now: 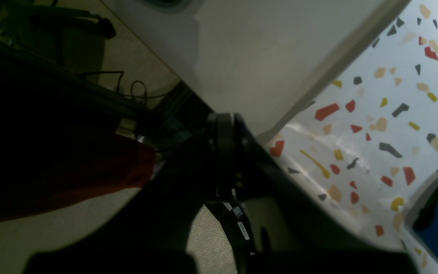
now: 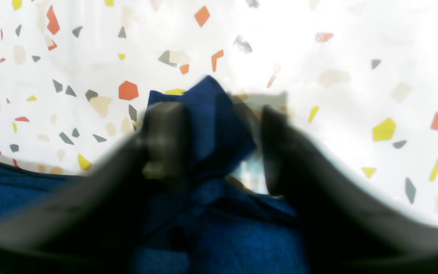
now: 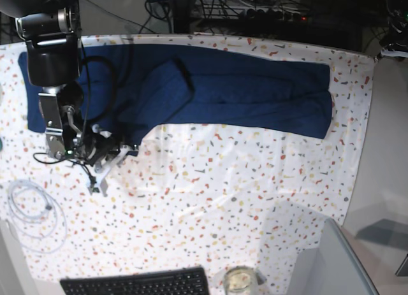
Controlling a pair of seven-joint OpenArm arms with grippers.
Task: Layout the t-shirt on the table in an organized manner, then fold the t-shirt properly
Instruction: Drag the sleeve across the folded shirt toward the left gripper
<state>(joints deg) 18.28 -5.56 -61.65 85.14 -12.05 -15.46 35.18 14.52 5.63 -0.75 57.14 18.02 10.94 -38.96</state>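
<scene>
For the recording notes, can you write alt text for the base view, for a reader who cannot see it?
A navy t-shirt lies stretched along the far side of a speckled white table, while the right gripper works at its near corner on the view's left. A black keyboard and a coiled white cable sit near the front edge.

The right arm reaches down over the table (image 3: 210,199) at the base view's left side, its wrist bent low so the right gripper (image 3: 121,153) sits at the near edge of the t-shirt (image 3: 242,91). In the right wrist view its two dark fingers (image 2: 165,140) stand apart with a peak of blue cloth between them. The left gripper (image 1: 224,152) is closed, hanging off the table's edge, partly visible at the base view's top right corner.
</scene>
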